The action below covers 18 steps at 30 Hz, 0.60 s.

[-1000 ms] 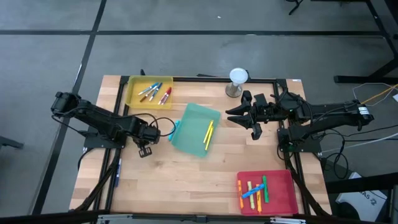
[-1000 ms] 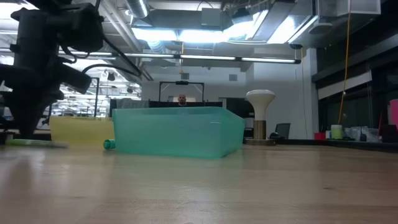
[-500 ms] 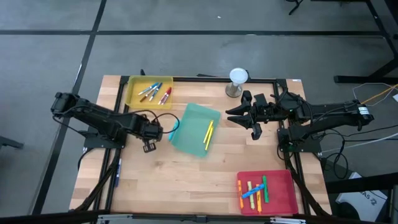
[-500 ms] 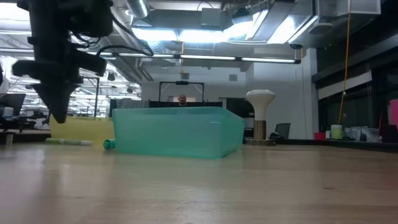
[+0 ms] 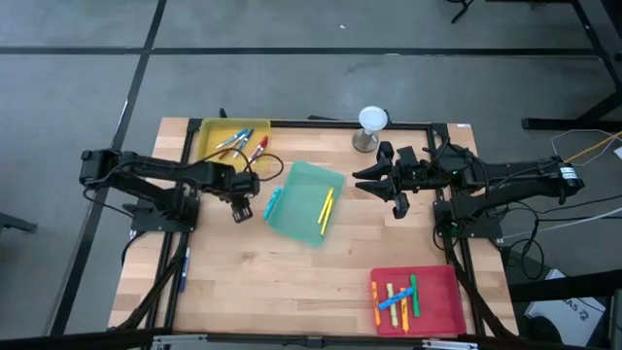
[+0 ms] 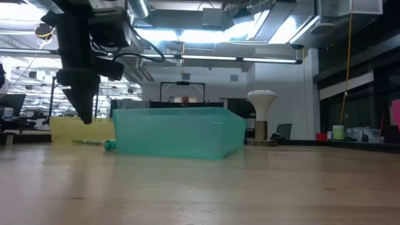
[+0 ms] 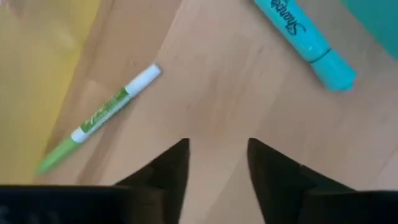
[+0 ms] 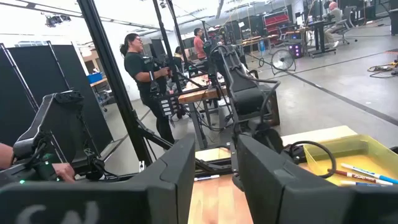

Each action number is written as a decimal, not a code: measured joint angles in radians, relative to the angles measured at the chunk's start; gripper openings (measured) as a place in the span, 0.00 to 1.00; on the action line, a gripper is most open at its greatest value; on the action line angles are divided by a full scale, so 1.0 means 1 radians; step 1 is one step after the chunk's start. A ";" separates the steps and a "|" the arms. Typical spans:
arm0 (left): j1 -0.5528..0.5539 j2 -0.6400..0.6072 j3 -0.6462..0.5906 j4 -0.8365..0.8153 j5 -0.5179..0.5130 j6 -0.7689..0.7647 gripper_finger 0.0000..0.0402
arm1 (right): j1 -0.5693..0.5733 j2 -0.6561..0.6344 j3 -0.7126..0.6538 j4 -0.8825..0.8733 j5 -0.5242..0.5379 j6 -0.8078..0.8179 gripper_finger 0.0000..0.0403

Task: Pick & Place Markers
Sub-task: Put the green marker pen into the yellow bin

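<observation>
My left gripper (image 5: 242, 212) (image 7: 217, 152) points down, open and with nothing in it, a little above the wood between the yellow tray (image 5: 208, 154) and the teal tray (image 5: 301, 185). A green marker (image 7: 99, 115) (image 6: 87, 142) lies flat on the table beside the yellow tray's edge. A teal marker (image 7: 305, 34) (image 5: 272, 202) lies flat by the teal tray's left side. Two yellow markers lie in the teal tray; several markers lie in the yellow tray. My right gripper (image 5: 362, 182) hangs level and open, high over the table's right part.
A red tray (image 5: 447, 282) with several markers sits at the near right corner. A white mushroom-shaped stand (image 5: 373, 122) is at the far edge. Bare wood lies between the teal tray and the near edge. People stand in the room beyond the table.
My left gripper has risen off the table and gone toward the far edge and the right, nearer the teal tray, tipping a little. The green marker has shifted along the table toward the teal tray and now lies closer to the teal marker.
</observation>
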<state>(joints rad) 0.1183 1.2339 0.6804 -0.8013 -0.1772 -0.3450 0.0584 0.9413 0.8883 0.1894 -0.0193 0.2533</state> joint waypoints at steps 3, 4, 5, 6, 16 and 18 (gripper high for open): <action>0.034 0.000 0.000 0.005 0.018 0.118 0.48 | 0.000 0.000 0.000 0.000 0.000 -0.004 0.29; 0.041 0.000 -0.002 0.025 0.026 0.142 0.50 | 0.000 0.000 0.000 0.000 0.000 -0.007 0.29; 0.046 0.000 -0.002 0.043 0.037 0.175 0.52 | 0.000 0.000 0.000 0.000 0.000 -0.007 0.29; 0.050 0.000 -0.002 0.058 0.041 0.206 0.54 | 0.000 0.000 0.000 0.000 0.000 -0.015 0.29; 0.088 0.061 -0.002 0.146 -0.004 0.215 0.54 | 0.000 0.000 0.000 0.000 0.000 -0.030 0.29; 0.105 0.084 -0.002 0.173 -0.005 0.225 0.54 | 0.000 0.000 0.000 -0.001 0.000 -0.030 0.29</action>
<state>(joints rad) 0.2237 1.3177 0.6785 -0.6284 -0.1819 -0.1202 0.0582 0.9414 0.8883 0.1886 -0.0193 0.2230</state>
